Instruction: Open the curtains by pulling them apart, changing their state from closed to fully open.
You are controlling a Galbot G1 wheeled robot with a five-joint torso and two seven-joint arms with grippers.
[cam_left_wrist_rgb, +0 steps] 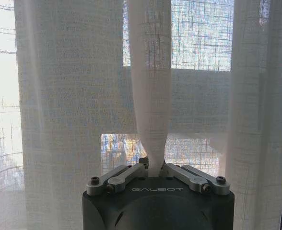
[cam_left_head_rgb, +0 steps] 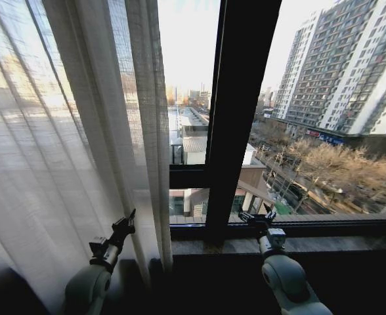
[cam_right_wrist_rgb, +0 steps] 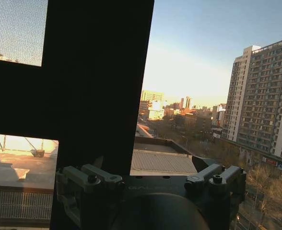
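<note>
Left gripper (cam_left_wrist_rgb: pixel 154 168) pinched shut on fold of curtains (cam_left_head_rgb: pixel 62 151), low near sill (cam_left_head_rgb: pixel 324 244). Right gripper (cam_left_head_rgb: pixel 258 217) empty, fingers apart, by window frame (cam_left_head_rgb: pixel 235 118). Curtain bunched left, right glass bare. Step: dragging panel aside; next calls for further leftward pull.

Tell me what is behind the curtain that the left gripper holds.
Behind the curtain, pinched by the left gripper, window glass and blurred sunlit buildings show through; their details stay veiled.

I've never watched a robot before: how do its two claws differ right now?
The left claw is pinched shut on a fold of the curtain; the right claw holds nothing, its fingers apart. The left one sits against fabric, the right before the bare window frame. Both are raised near sill height.
</note>
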